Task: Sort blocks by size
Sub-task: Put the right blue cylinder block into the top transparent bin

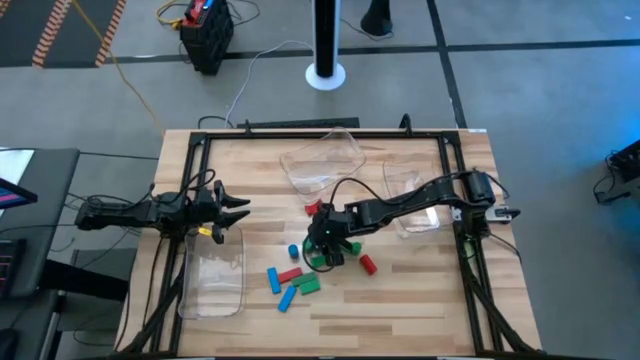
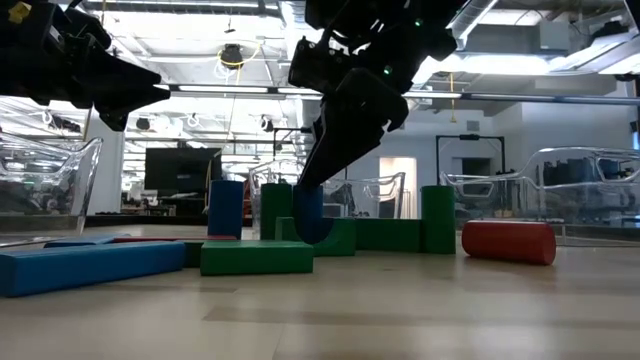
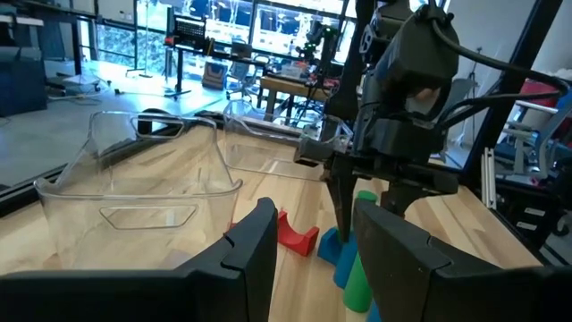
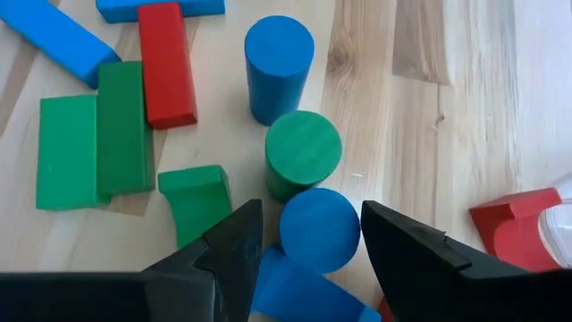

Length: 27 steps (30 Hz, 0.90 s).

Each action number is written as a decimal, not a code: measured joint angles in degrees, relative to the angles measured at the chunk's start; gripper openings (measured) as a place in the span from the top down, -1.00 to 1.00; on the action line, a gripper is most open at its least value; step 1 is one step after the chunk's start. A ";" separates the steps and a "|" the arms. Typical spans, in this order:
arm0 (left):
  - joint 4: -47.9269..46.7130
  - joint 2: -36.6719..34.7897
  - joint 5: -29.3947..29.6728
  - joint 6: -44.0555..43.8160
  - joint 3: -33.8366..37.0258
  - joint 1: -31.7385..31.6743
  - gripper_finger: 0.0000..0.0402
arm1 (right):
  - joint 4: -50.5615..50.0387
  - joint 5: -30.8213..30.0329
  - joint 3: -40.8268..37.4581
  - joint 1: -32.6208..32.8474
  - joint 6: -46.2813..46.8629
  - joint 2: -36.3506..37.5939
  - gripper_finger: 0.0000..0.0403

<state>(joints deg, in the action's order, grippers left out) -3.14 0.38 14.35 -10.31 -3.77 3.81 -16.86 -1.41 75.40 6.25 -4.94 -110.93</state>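
Red, green and blue blocks (image 1: pixel 295 280) lie loose on the wooden table near its middle. My right gripper (image 1: pixel 325 245) reaches down among them, open. Its fingers stand on either side of an upright blue cylinder (image 4: pixel 320 231), with an upright green cylinder (image 4: pixel 304 152) and another blue one (image 4: pixel 279 67) just beyond. Green bars (image 4: pixel 125 125), a red bar (image 4: pixel 166 76) and a green arch block (image 4: pixel 197 201) lie flat to one side. A red cylinder (image 2: pixel 508 242) lies on its side. My left gripper (image 1: pixel 235 212) waits open at the table's left, holding nothing. My right gripper comes at the upright blue cylinder slanting down from the table's right, one finger on each side of its round wall (image 4: pixel 353 234). One finger (image 4: pixel 393 246) lies right against that wall, but I cannot tell whether it touches. The cylinder stands on the table.
Three clear plastic trays stand around the blocks: one at the far middle (image 1: pixel 322 160), one at the right under my right arm (image 1: pixel 415 200), one at the near left (image 1: pixel 215 280). A red arch block (image 4: pixel 518 228) lies beside the gripper. A black frame (image 1: pixel 300 133) rims the table.
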 joint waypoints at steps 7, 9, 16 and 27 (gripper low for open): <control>0.02 0.00 0.00 0.02 0.02 0.02 0.28 | -0.07 0.00 -0.02 -0.01 0.02 0.00 -0.01; 0.02 0.00 -0.01 0.02 0.02 0.00 0.28 | -0.07 0.02 -0.02 -0.01 0.01 0.00 0.06; 0.02 0.00 -0.02 0.02 0.02 0.00 0.28 | -0.22 0.04 -0.02 -0.01 0.00 0.07 0.23; 0.05 0.00 -0.02 0.00 0.02 0.00 0.28 | -1.04 0.02 0.49 -0.03 -0.01 0.09 0.24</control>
<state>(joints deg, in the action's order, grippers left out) -3.08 0.38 14.33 -10.30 -3.75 3.81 -17.90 -1.39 75.89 6.22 -4.95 -110.85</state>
